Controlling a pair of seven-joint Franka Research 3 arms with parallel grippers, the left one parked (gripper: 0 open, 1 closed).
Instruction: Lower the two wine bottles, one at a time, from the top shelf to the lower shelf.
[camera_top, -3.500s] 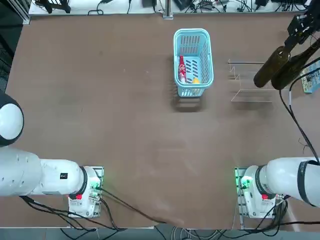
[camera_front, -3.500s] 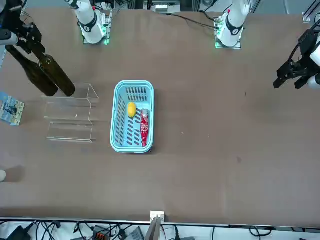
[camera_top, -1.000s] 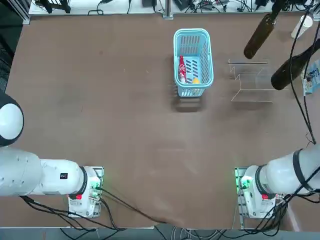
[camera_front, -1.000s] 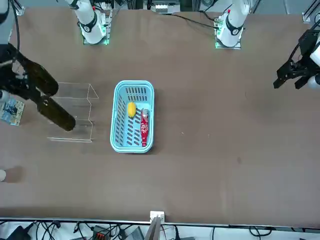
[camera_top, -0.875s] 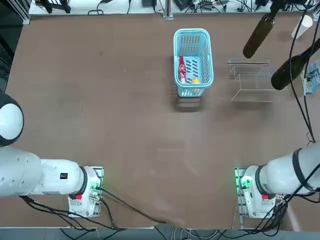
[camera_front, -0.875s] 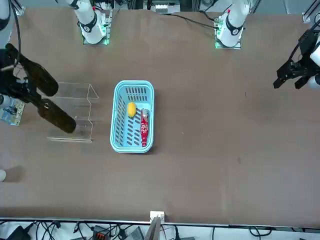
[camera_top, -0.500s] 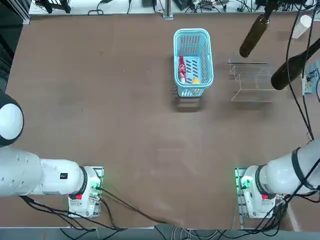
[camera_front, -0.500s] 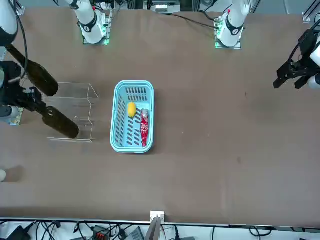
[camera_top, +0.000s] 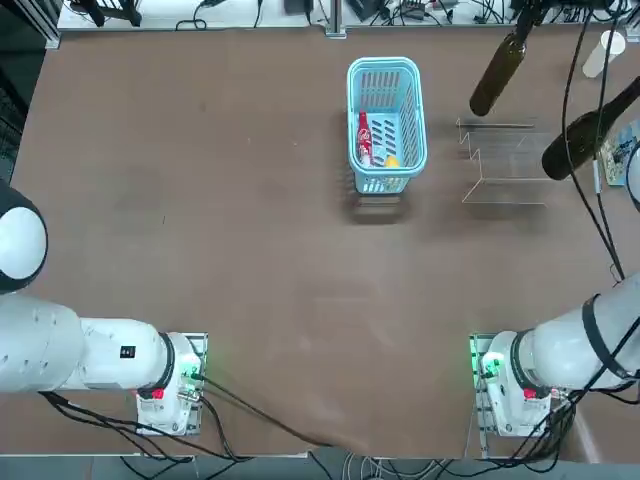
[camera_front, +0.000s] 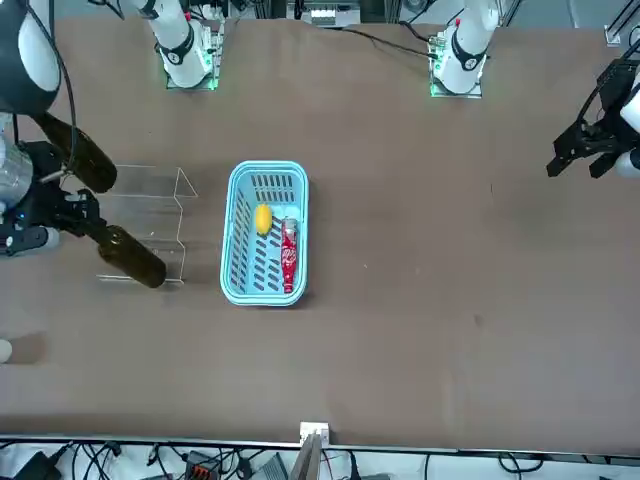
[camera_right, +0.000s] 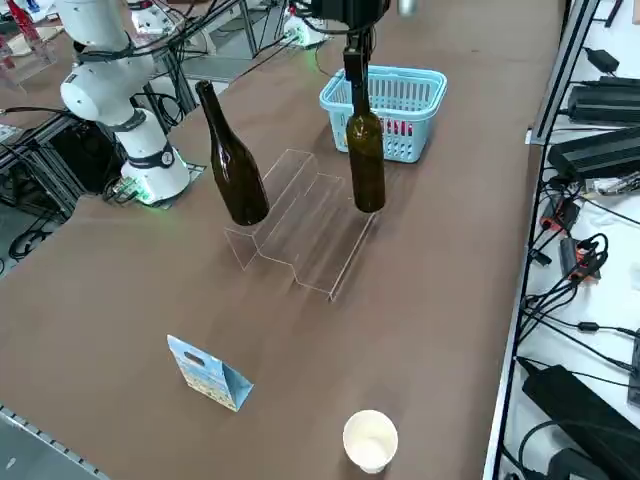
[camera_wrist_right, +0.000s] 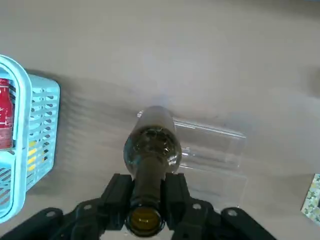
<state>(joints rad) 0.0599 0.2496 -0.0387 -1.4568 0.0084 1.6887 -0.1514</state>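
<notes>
Right gripper (camera_wrist_right: 147, 200): jaws pinching one bottle (camera_wrist_right: 150, 145).
Neck: lying between the jaws.
Right side view: also showing the second bottle (camera_right: 238, 180), standing on the top shelf (camera_right: 278, 190).
Wrist view: showing only the gripped one.

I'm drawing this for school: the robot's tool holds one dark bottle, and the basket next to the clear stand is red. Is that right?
Not quite: the basket is light blue, as the top view shows. The tool does hold one dark bottle.
</notes>
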